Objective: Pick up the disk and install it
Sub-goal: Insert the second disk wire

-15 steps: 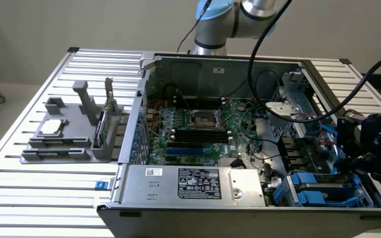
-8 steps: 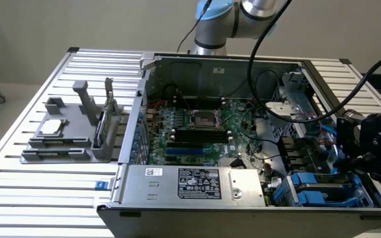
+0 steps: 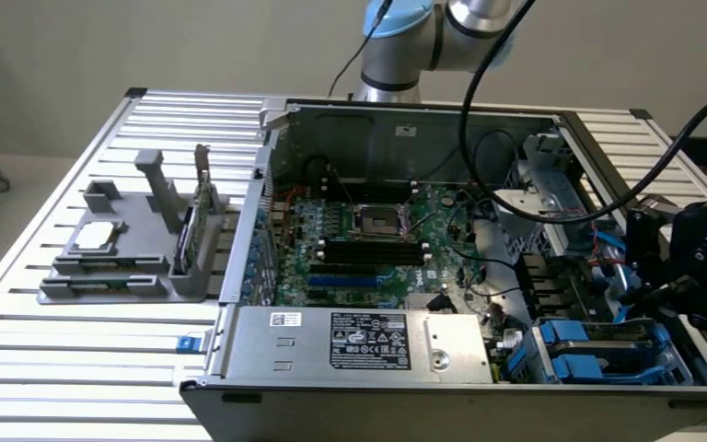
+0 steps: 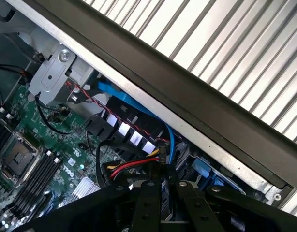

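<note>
Wrist view: my jaws hung over the drive bay [image 4: 205, 170]; couldn't tell if pinching or spread. I judged squareness to bay mattered, clear of cables [image 4: 131, 166] beside it.

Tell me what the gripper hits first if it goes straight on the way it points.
Probably the red, yellow and black cables with their black plug, which lie right ahead of the gripper in the wrist view. Depth is unclear, so it may just clear them.
</note>
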